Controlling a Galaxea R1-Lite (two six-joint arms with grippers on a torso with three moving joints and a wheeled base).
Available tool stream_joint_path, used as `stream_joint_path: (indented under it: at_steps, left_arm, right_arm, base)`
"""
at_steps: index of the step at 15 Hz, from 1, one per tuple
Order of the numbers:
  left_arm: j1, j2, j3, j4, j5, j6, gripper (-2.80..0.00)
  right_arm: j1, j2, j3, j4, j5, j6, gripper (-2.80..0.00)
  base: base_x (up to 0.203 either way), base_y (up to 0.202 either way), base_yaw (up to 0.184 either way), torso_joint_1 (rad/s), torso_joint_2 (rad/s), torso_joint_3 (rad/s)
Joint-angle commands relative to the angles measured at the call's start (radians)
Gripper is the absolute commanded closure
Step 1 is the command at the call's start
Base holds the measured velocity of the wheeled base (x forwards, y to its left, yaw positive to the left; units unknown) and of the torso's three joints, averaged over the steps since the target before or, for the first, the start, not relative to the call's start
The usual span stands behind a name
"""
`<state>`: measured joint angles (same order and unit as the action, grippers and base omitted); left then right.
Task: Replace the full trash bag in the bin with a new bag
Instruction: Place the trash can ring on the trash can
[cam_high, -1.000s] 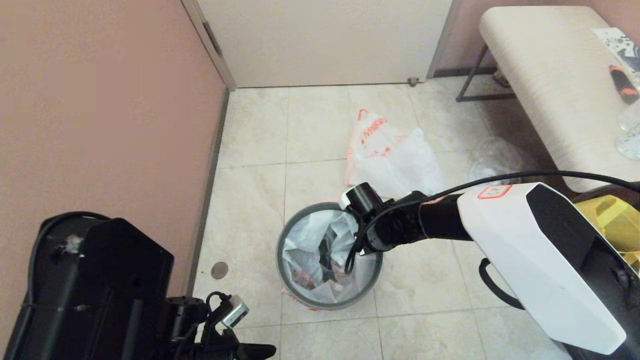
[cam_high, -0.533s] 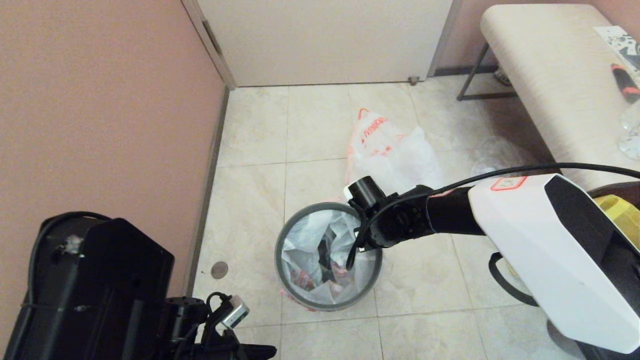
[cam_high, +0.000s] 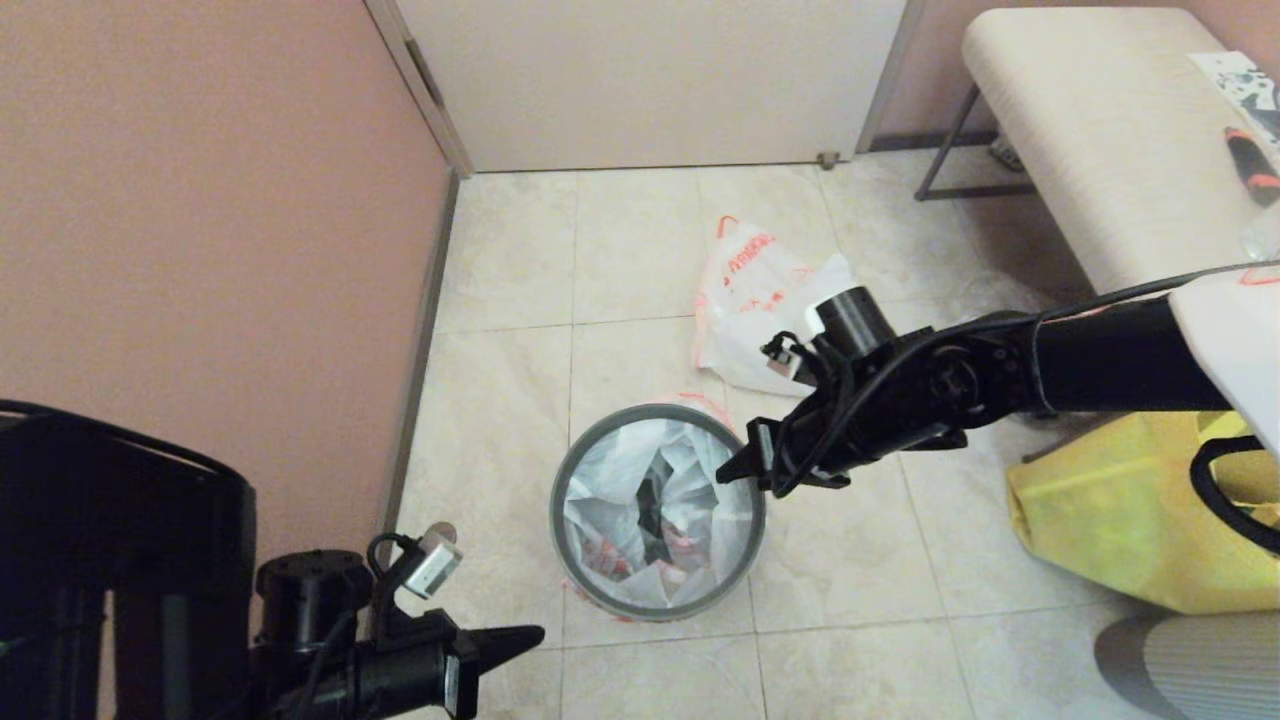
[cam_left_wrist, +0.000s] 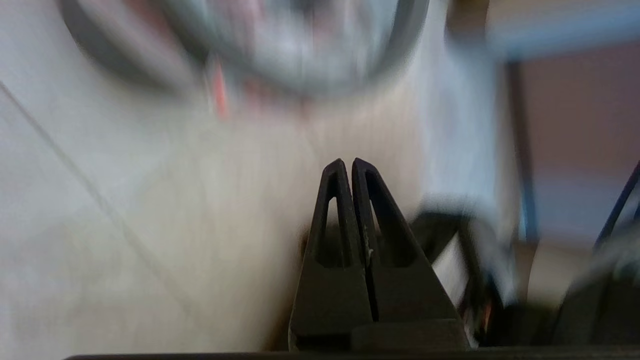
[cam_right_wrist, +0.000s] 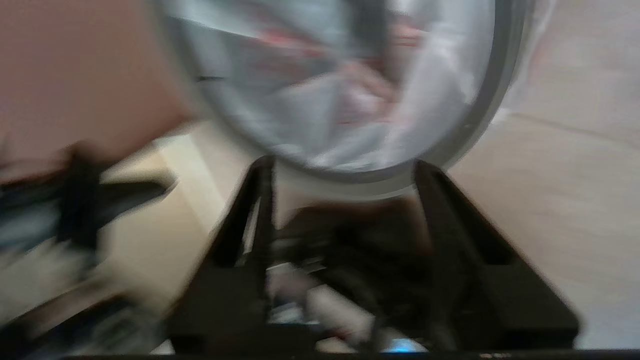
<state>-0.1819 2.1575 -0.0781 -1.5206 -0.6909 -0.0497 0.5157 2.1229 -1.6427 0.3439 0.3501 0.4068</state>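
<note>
Since a second ago: right gripper (cam_high: 745, 462) pulled up out of the bin (cam_high: 657, 510) and swung toward robot's right, now hovering just past the far-right part of the grey hoop (cam_high: 590, 455); right arm drawn back, yellow tote (cam_high: 1110, 525) uncovered on the floor (cam_high: 500, 300). Left gripper (cam_high: 525, 636) shifted slightly forward, low near the robot base, short of the bin.

Right fingers (cam_right_wrist: 440, 200) spread wide, nothing between them; in right wrist view seen straddling the hoop's edge, contact not discernible. Left fingers (cam_left_wrist: 345, 200) pressed together, empty.

Bin upright on the floor, lined with the new bag (cam_high: 640, 480): white film draped inside, red print low down, pink-orange hem poking out under the hoop at far and near sides. Dark gap in the middle of the lining.

Full trash bag (cam_high: 755, 300) lying on the floor beyond the bin, apart from it, orange handle toward the door, partly hidden by the right wrist.

Tabletop (cam_high: 1090, 140) at far right. Grey striped shape at lower-right corner, not identifiable.
</note>
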Motion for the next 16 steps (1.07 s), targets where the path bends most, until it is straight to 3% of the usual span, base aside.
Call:
stream_joint_path:
  at_steps: [1,3,6,10,16]
  left_arm:
    - [-0.013,-0.133,-0.042,-0.009,0.017,-0.077,0.0]
    - [-0.043,-0.095,-0.16,-0.009,0.096,-0.125,0.0]
    - [-0.06,0.041,-0.329,-0.009,0.175,-0.15,0.0]
    - [-0.055,0.176,-0.423,-0.009,0.195,-0.15,0.0]
    - [-0.05,0.239,-0.496,-0.009,0.197,-0.147,0.0]
  right_arm:
    - [-0.05,-0.029,0.022,-0.012,0.187,-0.005,0.0]
    - [-0.061,0.023,0.013,-0.015,0.208,-0.06,0.0]
    - [-0.07,0.122,-0.036,-0.017,0.256,-0.123,0.0]
    - [-0.075,0.272,-0.153,-0.015,0.268,-0.13,0.0]
    - [-0.104,0.434,-0.278,-0.014,0.254,-0.129,0.0]
  base:
    - [0.0,0.0,0.0,0.0,0.0,0.0]
    - [0.0,0.0,0.0,0.0,0.0,0.0]
    - [0.0,0.0,0.0,0.0,0.0,0.0]
    - [0.0,0.0,0.0,0.0,0.0,0.0]
    - [0.0,0.0,0.0,0.0,0.0,0.0]
